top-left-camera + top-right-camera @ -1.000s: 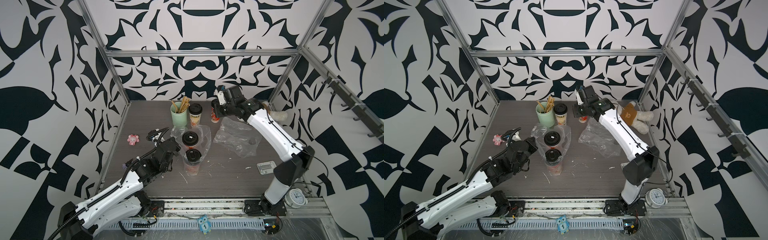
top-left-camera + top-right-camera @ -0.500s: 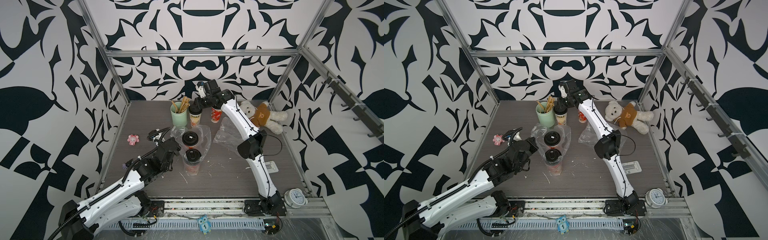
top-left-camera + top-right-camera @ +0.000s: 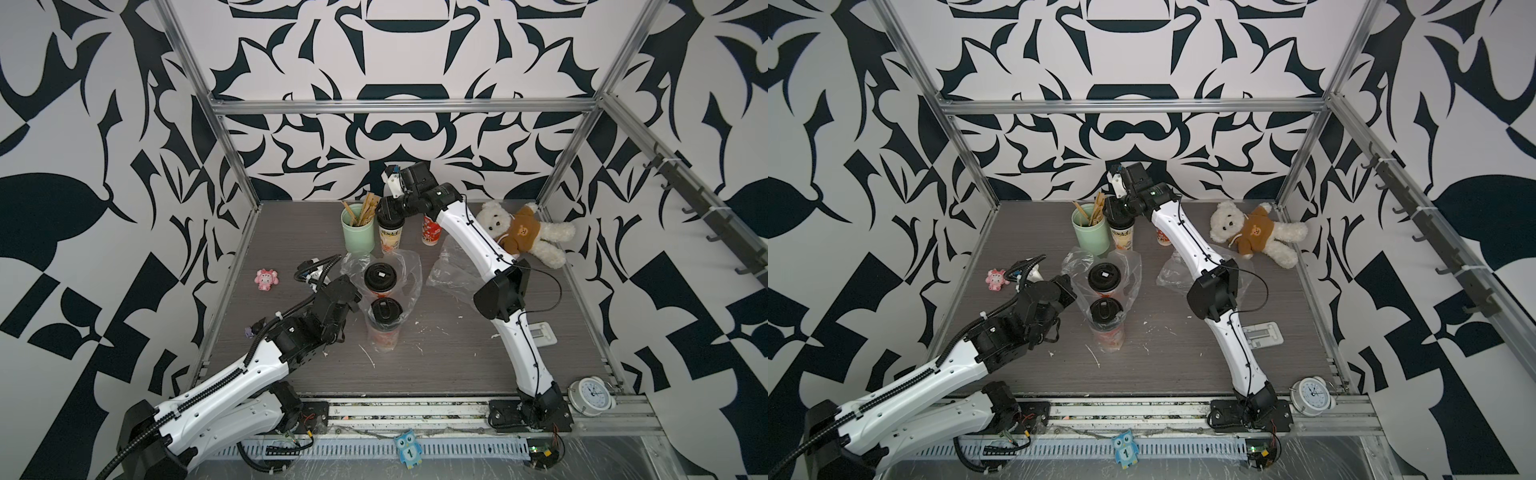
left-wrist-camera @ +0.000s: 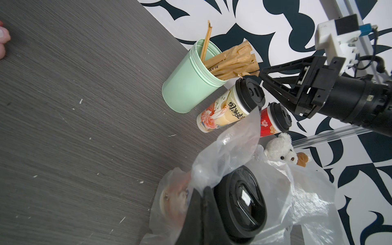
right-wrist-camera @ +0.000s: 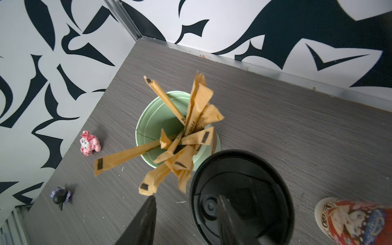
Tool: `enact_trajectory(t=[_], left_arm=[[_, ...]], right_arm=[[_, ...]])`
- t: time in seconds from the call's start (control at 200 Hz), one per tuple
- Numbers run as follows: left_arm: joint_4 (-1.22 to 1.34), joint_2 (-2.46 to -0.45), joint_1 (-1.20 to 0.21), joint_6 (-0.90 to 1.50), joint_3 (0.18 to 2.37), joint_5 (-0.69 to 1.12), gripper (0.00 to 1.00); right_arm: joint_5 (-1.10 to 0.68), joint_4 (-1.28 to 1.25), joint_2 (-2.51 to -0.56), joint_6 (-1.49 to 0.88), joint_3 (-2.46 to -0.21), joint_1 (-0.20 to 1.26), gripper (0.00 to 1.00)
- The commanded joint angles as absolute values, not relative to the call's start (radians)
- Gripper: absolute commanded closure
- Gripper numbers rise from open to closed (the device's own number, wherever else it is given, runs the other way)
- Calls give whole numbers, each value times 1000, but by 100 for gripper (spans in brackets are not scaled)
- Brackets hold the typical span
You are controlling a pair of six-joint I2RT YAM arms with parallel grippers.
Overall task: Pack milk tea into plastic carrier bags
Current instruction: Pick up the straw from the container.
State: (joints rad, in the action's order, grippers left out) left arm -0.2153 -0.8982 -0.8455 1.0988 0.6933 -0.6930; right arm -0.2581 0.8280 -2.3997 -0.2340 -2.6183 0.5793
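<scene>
In a top view, the right gripper is hovering open and empty over the cream cup at 12 o'clock on the table, with a green stick holder just beside it at 9 o'clock. In the left wrist view, the left gripper is clamping the bag holding two cups. In the right wrist view, one finger is hanging near the sticks — closing could snag them or tip the cup.

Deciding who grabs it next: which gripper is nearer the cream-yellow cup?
Right. The right gripper hangs open directly over the lid of the cream-yellow cup. The left gripper sits well toward the front, pinching the filled bag.
</scene>
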Motion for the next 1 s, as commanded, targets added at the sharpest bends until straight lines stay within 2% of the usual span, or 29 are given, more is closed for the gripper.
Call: enact_trajectory(t=[0.0,0.31,0.74,0.995], left_arm=[[-241,-900,-842,1102,704,-713,100],[-242,-896,-842,1105,702,-713,100],[-247,-894,-842,1106,701,-715,100],[-248,-894,-841,1106,700,-716,100]], right_arm=[[-275,791,-2341,-244,-2625,590,54],[-240,761,-2365,-264,-2629,589,68],[-210,755,-2409,-280,-2658,589,71],[-211,753,-2423,-285,-2661,589,81]])
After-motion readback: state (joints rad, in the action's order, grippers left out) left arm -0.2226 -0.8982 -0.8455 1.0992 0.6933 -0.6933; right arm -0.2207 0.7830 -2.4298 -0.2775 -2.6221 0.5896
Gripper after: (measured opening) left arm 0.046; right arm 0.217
